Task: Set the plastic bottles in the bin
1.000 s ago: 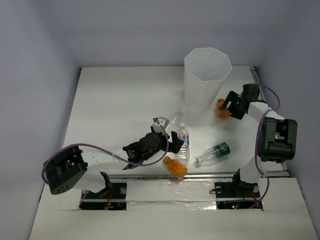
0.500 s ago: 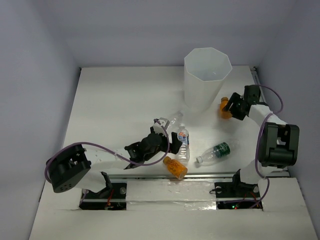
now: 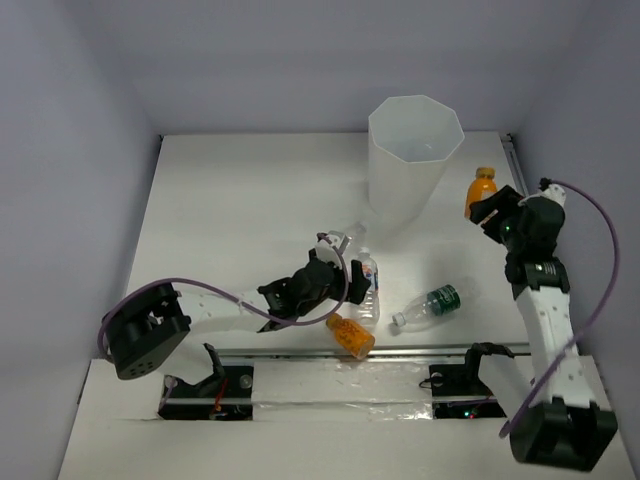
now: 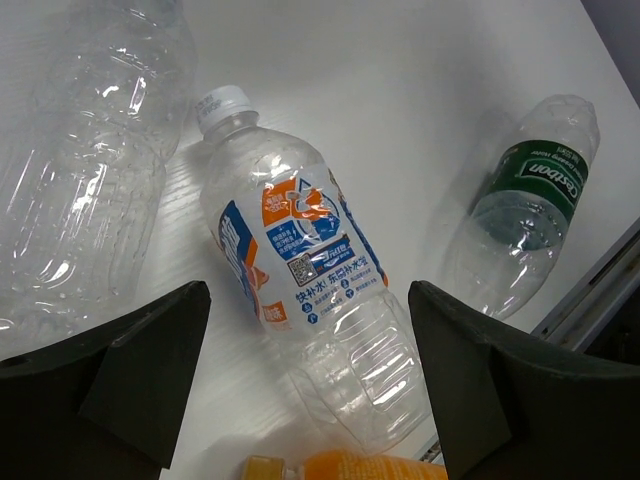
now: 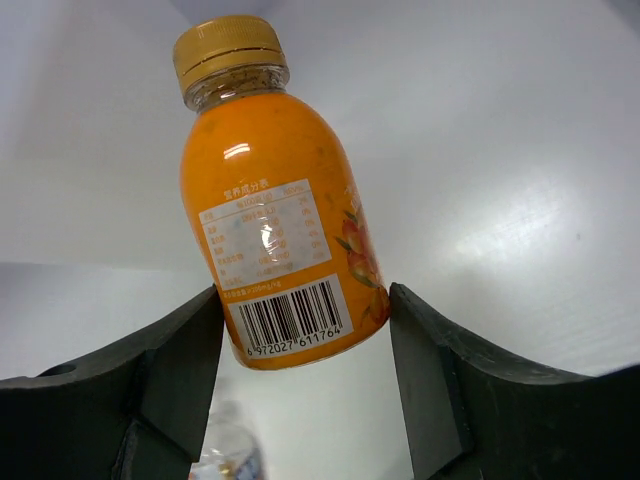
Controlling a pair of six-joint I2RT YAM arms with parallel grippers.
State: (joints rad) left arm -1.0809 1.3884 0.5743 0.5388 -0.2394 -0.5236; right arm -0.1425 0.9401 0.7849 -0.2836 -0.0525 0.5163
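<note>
The tall white bin (image 3: 400, 190) stands at the back right. My right gripper (image 3: 494, 208) is shut on a short orange bottle (image 3: 481, 189) and holds it upright in the air, right of the bin; in the right wrist view the bottle (image 5: 272, 230) sits between the fingers of the gripper (image 5: 305, 345). My left gripper (image 3: 350, 284) is open, low over a blue-labelled bottle (image 3: 367, 287). In the left wrist view the gripper (image 4: 305, 400) straddles that bottle (image 4: 300, 250). A plain clear bottle (image 4: 80, 150), a green-labelled bottle (image 4: 525, 210) and a second orange bottle (image 4: 370, 468) lie around it.
The green-labelled bottle (image 3: 430, 304) lies right of the left gripper. The second orange bottle (image 3: 350, 335) lies at the table's front edge by a metal rail (image 3: 420, 350). The plain clear bottle (image 3: 345, 238) lies just behind the left gripper.
My right arm has lifted the orange bottle from the table beside the bin, up and to the right. My left gripper has crept right, over the blue-labelled bottle.
</note>
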